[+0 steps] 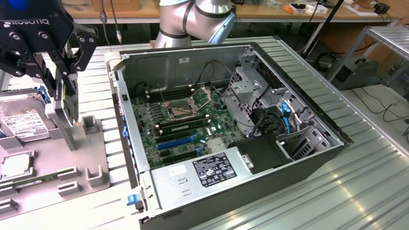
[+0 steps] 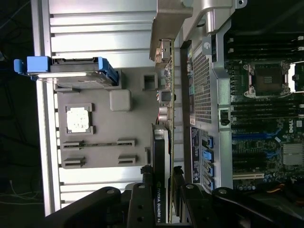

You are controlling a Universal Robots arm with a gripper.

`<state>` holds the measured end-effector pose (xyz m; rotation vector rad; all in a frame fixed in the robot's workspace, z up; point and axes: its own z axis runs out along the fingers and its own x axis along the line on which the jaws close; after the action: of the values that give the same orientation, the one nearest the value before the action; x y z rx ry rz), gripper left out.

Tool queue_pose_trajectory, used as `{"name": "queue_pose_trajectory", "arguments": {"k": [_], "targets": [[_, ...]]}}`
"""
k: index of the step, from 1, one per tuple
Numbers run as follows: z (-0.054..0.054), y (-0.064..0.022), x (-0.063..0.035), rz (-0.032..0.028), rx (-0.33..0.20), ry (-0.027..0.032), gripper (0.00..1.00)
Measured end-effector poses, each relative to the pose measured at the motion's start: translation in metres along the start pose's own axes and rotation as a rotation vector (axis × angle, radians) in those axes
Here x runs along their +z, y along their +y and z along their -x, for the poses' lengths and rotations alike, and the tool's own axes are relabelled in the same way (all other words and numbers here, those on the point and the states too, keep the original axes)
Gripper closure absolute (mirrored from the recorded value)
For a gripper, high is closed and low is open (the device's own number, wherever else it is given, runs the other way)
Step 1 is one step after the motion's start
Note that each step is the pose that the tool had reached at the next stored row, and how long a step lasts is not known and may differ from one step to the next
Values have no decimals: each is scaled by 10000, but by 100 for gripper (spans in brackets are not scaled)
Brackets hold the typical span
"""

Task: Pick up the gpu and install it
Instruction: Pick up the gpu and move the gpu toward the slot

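Observation:
The gpu [image 1: 69, 103] is a slim black card with a green board edge and a silver bracket. It stands on edge above the grey parts tray [image 1: 48, 153] at the exterior view's left, outside the open computer case [image 1: 191, 57]. My gripper [image 1: 64, 86] reaches down from above and is shut on it, one finger on each face. In the wrist view the gpu [image 2: 160, 147] runs out from between my fingertips, with my gripper [image 2: 161, 175] clamping the end that carries the cooler label. Whether the card's lower end touches the tray I cannot tell.
A silver hard drive [image 1: 22, 122] in a blue bracket and a square processor chip [image 1: 16, 165] lie on the tray. The case lies on its side with the motherboard [image 1: 185, 120] and blue slots [image 1: 176, 143] exposed. A power supply [image 1: 204, 175] sits at its near end and a drive cage [image 1: 255, 91] on the exterior view's right.

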<state>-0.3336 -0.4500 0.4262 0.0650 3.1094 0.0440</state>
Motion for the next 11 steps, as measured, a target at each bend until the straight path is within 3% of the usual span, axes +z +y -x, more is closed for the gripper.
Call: {"name": "queue_pose_trajectory", "arguments": {"k": [11], "targets": [[64,2,2,0,0,0,73]]}}
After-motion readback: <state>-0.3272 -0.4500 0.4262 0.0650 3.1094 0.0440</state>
